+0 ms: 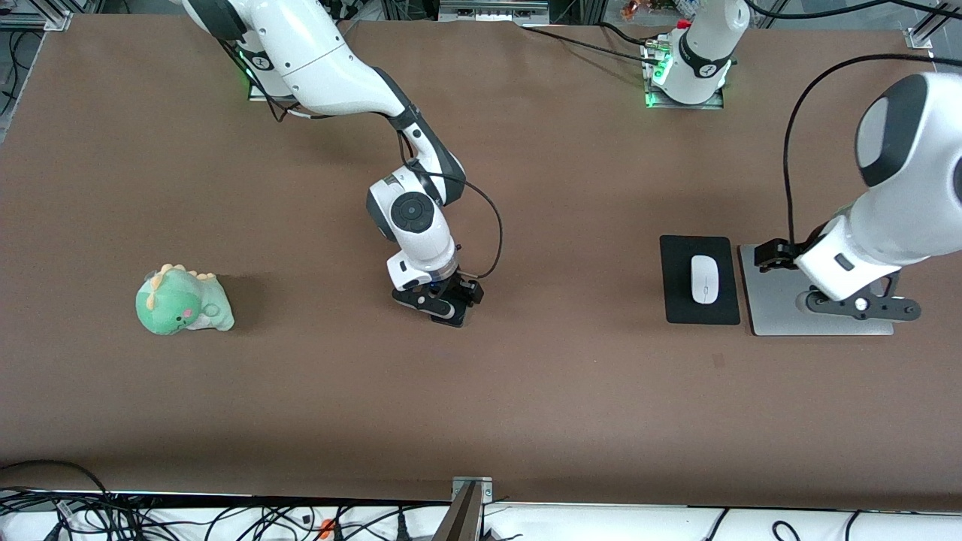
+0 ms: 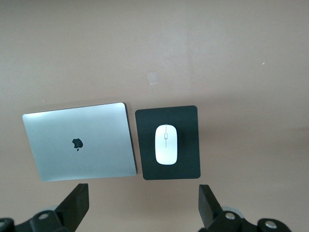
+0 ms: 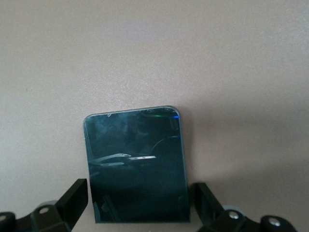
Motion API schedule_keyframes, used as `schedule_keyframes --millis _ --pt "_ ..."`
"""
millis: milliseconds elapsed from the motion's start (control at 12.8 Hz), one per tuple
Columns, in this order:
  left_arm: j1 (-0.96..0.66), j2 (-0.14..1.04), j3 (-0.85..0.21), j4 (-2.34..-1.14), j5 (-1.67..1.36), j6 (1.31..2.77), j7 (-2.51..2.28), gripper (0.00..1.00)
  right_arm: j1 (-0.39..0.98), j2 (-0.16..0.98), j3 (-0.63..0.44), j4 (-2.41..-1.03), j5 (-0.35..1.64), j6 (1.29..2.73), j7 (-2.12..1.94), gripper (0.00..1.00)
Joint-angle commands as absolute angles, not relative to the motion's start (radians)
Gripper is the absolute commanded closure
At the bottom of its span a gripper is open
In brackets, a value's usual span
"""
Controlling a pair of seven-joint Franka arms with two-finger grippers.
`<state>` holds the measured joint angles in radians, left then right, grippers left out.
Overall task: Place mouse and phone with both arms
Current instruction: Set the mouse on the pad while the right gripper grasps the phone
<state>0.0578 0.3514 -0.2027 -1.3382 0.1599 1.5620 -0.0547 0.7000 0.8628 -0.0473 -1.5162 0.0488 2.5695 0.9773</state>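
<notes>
- The right gripper (image 1: 449, 309) is seen low over the middle of the brown table (image 1: 526, 391), at the end of the arm that reaches down from the right arm's base.
- In the right wrist view, its two black fingers (image 3: 72, 198) are spread open, one on each long edge of the phone (image 3: 136, 166); whether the pads touch the edges cannot be told.
- The phone is found directly under that gripper, flat on the table, glossy face up; in the front view it is mostly covered by the gripper.
- Well apart from the right gripper, toward the right arm's end of the table, a green plush dinosaur (image 1: 183, 300) is seen lying on the table.
- The left gripper (image 1: 864, 304) is held in the air over a closed silver laptop (image 1: 774, 300) at the left arm's end of the table.
- In the left wrist view its fingers (image 2: 77, 205) are seen wide apart, with nothing between them.
- Below that gripper the laptop (image 2: 79, 140) is shown lid up, with a dark apple logo on it.
- Just beside the laptop, toward the right arm's end, a black mouse pad (image 1: 699, 279) lies flat.
- The mouse (image 1: 704, 279) is placed on the middle of the pad, white and upright on its base, lengthwise with the pad; it is touched by neither gripper.
</notes>
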Motion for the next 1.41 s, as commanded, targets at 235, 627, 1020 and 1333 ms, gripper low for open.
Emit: schedule_keyframes --millis 235,627,1020,1333 --pt "-0.051 0.04 -0.014 -1.703 0.074 1.805 -0.035 0.0 0.703 0.89 -0.06 -1.489 0.005 2.589 0.971 0.33" --pt "-0.046 0.055 -0.02 -1.675 0.072 1.755 -0.032 0.0 0.635 0.81 -0.061 -1.488 0.006 2.459 0.823 0.35" --pt "-0.051 0.052 -0.026 -1.674 0.078 1.766 -0.034 0.0 0.519 0.739 -0.063 -1.491 0.015 2.316 0.516 0.35" --pt "-0.055 0.048 -0.049 -1.667 0.077 1.775 -0.034 0.0 0.482 0.733 -0.063 -1.497 0.015 2.312 0.465 0.36"
